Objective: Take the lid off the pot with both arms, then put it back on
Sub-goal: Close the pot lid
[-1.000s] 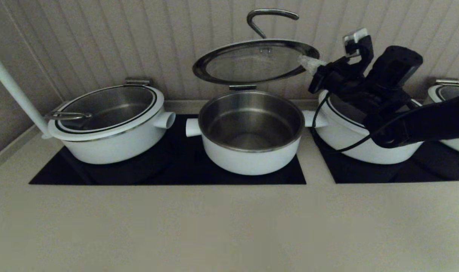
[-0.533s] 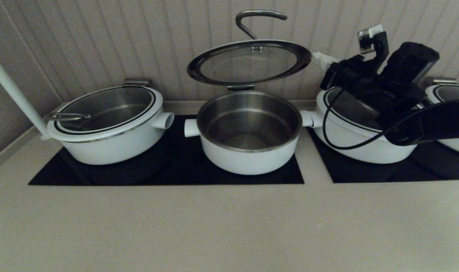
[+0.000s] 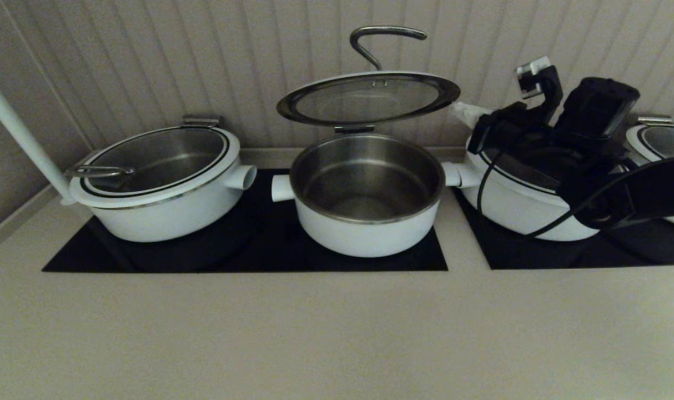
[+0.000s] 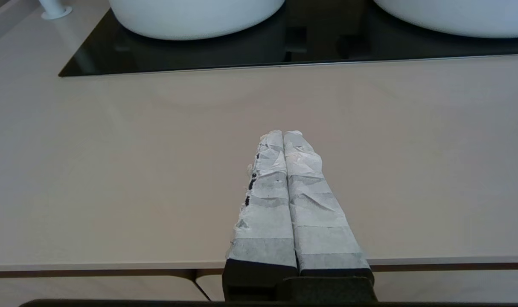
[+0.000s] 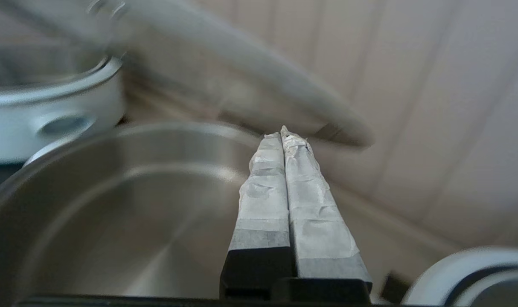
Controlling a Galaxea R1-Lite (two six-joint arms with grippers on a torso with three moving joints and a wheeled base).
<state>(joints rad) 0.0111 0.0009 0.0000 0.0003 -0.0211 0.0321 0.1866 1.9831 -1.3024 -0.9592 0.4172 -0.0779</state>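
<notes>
The glass lid (image 3: 368, 95) with its curved steel handle (image 3: 386, 34) stands raised and tilted above the open white pot (image 3: 366, 194), over a small steel bracket at the pot's back rim. My right gripper (image 3: 458, 109) is shut and empty, with its taped tips just below the lid's right edge; I cannot tell whether they touch. In the right wrist view the gripper (image 5: 284, 132) points under the blurred lid rim (image 5: 242, 85), above the pot's steel inside (image 5: 114, 213). My left gripper (image 4: 283, 134) is shut and empty, low over the counter near its front edge, out of the head view.
A wider white pot (image 3: 159, 183) with its lid on sits to the left, and another (image 3: 526, 205) to the right under my right arm. Both black cooktops (image 3: 248, 255) lie on the beige counter. A white pole (image 3: 20, 133) stands at the far left.
The lid has sunk a little. My right gripper pulled right off the lid's edge, then came down and back left to just below that edge.
</notes>
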